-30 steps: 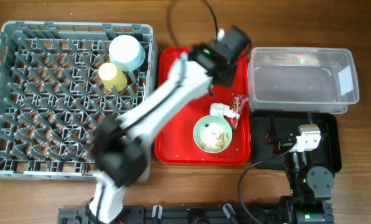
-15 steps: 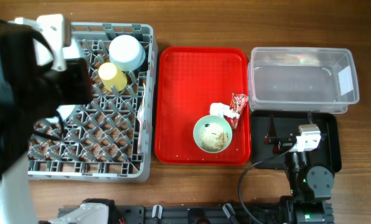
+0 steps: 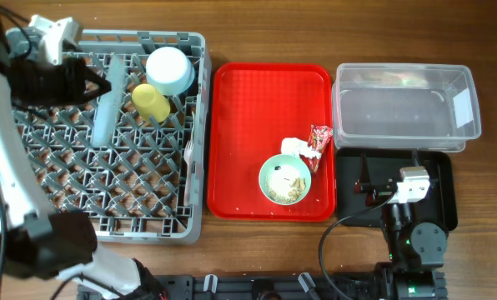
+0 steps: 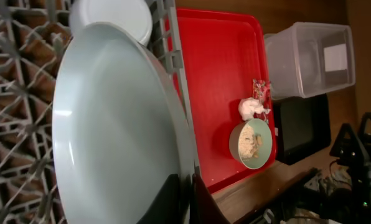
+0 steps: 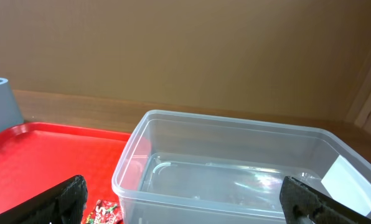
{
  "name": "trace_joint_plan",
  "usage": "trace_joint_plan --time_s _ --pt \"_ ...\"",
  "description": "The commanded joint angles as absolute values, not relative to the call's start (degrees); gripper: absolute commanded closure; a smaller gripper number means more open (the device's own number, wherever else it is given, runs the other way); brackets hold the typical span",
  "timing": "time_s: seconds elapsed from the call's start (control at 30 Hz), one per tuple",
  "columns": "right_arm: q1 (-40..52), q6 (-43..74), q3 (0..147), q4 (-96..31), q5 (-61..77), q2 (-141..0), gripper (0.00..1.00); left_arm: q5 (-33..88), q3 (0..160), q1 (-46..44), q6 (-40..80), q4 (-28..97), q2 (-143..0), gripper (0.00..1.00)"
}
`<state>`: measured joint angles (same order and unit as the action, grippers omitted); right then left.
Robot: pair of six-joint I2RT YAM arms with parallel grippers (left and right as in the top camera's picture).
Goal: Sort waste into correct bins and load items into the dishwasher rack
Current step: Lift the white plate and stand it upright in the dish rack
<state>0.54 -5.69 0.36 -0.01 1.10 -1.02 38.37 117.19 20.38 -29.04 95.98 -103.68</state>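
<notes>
Plate was moving edge-up above the dishwasher rack, left gripper still pinching its rim, so we figured only lowering it in and letting go remained.

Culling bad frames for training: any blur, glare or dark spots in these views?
Overhead: dishwasher rack sharp, but the left arm looms soft and oversized near the lens. Left wrist: pale blue plate crowds the frame; lower right corner dim. Right wrist: clear tub carries bright reflections; gripper fingers are dark silhouettes.

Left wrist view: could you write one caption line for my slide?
The left fingers hold the pale blue plate on edge at the dishwasher rack.
</notes>
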Motion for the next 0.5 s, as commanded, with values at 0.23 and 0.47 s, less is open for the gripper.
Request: trace_joint_plan --time_s 0.23,0.47 --pt "0.25 -6.0 0.3 0.23 1.58 -1.02 0.0 40.42 116.97 20.84 -32.32 90.65 -112.86 0.96" --pt "0.25 -6.0 0.3 0.23 1.58 -1.02 0.0 32.73 116.97 21.3 -23.46 83.77 -112.95 0.96"
